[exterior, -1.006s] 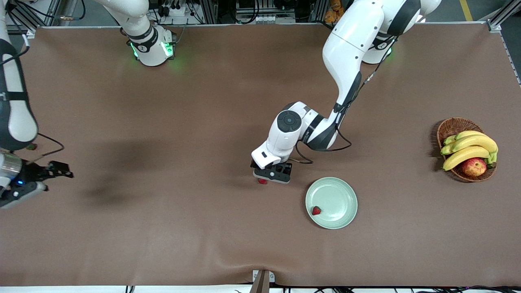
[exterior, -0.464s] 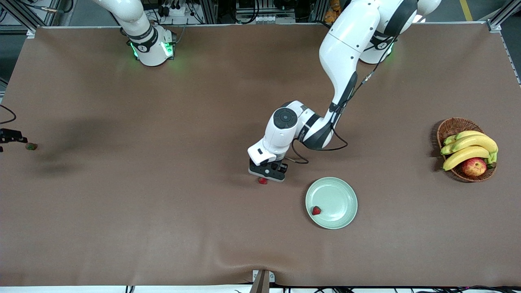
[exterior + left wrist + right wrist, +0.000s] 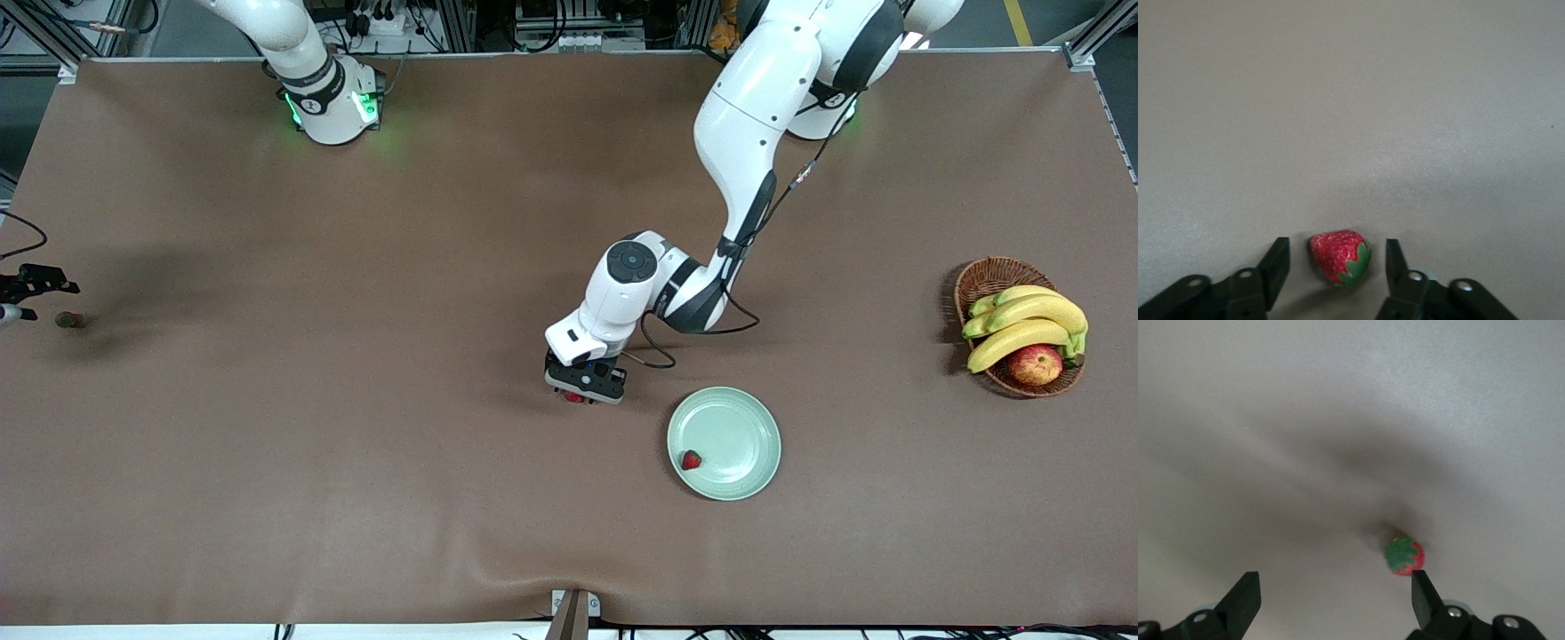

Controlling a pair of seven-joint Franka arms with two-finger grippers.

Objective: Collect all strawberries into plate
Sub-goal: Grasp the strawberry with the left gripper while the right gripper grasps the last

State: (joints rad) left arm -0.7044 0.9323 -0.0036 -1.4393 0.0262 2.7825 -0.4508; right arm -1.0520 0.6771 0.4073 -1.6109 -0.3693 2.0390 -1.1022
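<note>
1. The left claw (image 3: 584,388) is low over the brown counter (image 3: 356,444), near the middle, beside the plate (image 3: 745,477) on the side toward the right arm's end. Its fingers (image 3: 1275,267) are spread, with one red strawberry (image 3: 1339,256) lying on the counter between them – it touches neither finger.
2. The right claw (image 3: 36,283) is at the right arm's end of the counter. It is also spread; the darker strawberry (image 3: 65,319) lies just beside it on the counter, close to one fingertip (image 3: 1421,587).
3. A third strawberry (image 3: 691,460) lies in the plate, near its rim.
4. A wicker basket (image 3: 989,276) with bananas (image 3: 1022,320) and an apple (image 3: 1035,364) stands at the left arm's end, well apart from the plate.
5. I can read no writing or brand anywhere.
</note>
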